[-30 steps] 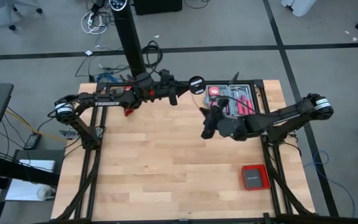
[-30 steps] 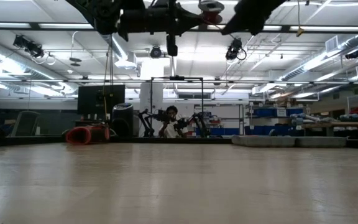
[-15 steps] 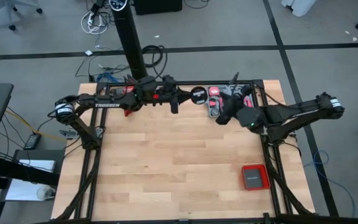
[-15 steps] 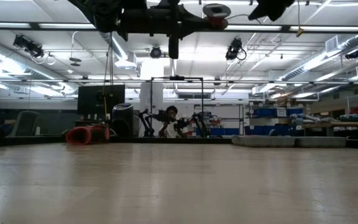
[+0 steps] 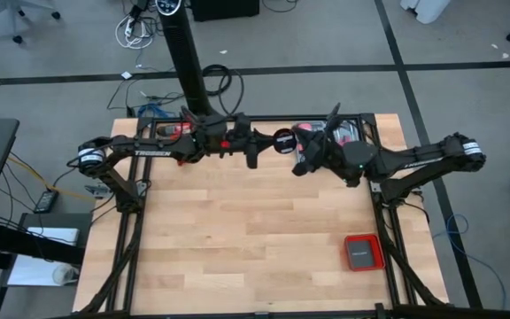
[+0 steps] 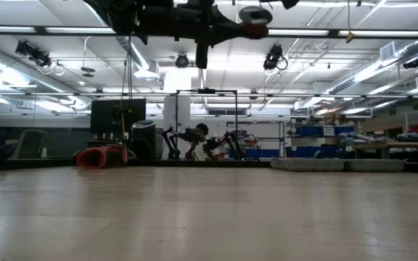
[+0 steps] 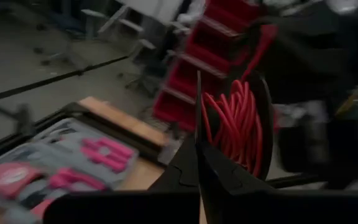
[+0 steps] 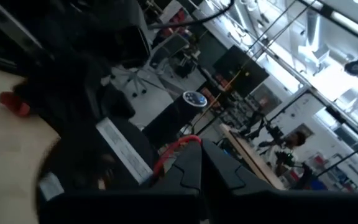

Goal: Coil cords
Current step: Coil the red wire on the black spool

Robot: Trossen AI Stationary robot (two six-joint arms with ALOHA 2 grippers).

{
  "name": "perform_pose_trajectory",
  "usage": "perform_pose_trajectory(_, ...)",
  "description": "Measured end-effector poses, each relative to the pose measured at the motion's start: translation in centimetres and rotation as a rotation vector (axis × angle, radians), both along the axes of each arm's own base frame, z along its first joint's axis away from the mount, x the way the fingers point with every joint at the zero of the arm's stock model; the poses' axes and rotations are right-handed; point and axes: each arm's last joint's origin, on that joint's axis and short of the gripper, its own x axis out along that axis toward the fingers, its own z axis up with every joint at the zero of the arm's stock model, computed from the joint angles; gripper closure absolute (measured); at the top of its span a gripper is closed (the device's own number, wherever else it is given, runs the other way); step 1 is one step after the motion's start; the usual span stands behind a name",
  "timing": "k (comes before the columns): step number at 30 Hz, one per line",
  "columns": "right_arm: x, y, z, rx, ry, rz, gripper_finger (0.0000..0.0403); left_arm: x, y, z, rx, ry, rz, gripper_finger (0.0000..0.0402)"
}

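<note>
Slack, mainly. Saw the red cord (image 7: 235,121) wound on a dark reel (image 5: 282,139), up in the air over the table's (image 5: 237,239) far edge, clamped in the left gripper (image 5: 268,142). Right gripper (image 5: 301,165) just beside it, pressed together too, seemingly pinching the loose strand. Could've popped turns off the reel if pulled crooked, or slipped free if tugged too hard.

Both arms reach inward, raised over the table's far edge. The left gripper (image 5: 283,140) is clamped tight at centre. Just right of it, the right gripper (image 5: 301,165) is closed too.
</note>
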Motion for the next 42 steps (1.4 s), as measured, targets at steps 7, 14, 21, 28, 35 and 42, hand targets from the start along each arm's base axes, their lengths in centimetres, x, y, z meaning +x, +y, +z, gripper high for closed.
perform_pose_trajectory(7, 1.3, -0.3, -0.7, -0.022, 0.012, -0.032, 0.0403, -0.1, 0.5, -0.6, 0.029, 0.067, 0.178, 0.0401)
perform_pose_trajectory(14, 3.4, -1.2, -2.1, -0.014, 0.003, -0.059, 0.0398, -0.1, 0.4, -0.7, 0.056, 0.084, 0.263, 0.0401)
perform_pose_trajectory(21, 5.1, -0.9, -3.6, -0.007, 0.019, 0.013, 0.0391, 0.2, -0.6, -0.1, 0.156, 0.046, 0.325, 0.0401)
perform_pose_trajectory(28, 5.4, -0.9, -3.8, 0.009, 0.003, 0.017, 0.0397, 0.2, -0.9, 0.3, 0.189, 0.007, 0.352, 0.0401)
perform_pose_trajectory(35, 5.4, -0.8, -3.9, 0.012, 0.009, 0.03, 0.0394, 0.2, -1.0, 0.7, 0.183, -0.032, 0.352, 0.0401)
perform_pose_trajectory(42, 5.6, -0.8, -4.2, 0.011, 0.034, 0.08, 0.0358, 0.3, -1.2, 0.9, 0.167, -0.059, 0.323, 0.0401)
